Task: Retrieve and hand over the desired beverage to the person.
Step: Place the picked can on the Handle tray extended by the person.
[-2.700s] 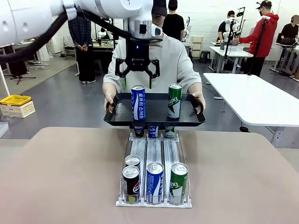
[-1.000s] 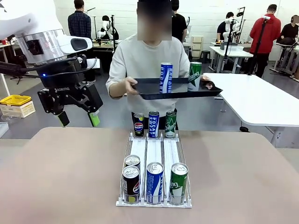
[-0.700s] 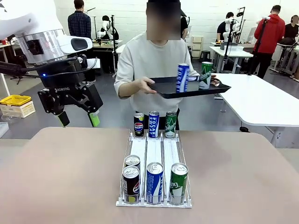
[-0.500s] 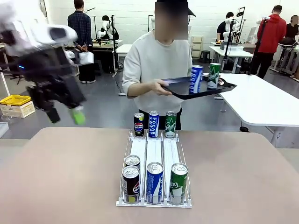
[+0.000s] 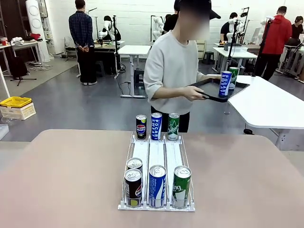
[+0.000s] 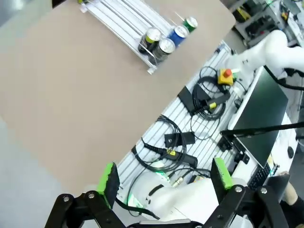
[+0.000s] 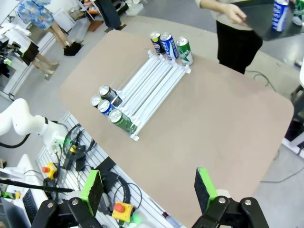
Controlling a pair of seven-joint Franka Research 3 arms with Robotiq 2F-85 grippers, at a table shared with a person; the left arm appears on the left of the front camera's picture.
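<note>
Left gripper (image 6: 164, 178) and right gripper (image 7: 149, 190), fingers spread and empty, hang high above the worktop (image 5: 71, 180); the upright cans in the rack (image 5: 157, 187) stand below, blue can (image 5: 225, 83) on the person's (image 5: 173, 71) tray (image 5: 209, 89) far right.

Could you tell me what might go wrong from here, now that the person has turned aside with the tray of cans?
1. The blue can and green can stand upright on the black tray, which the person holds tilted, so they could topple or slide off.
2. The tray is near the white table and might bump its edge.
3. Both grippers, left and right, hang open and high, so nothing steadies the rack's cans.
</note>
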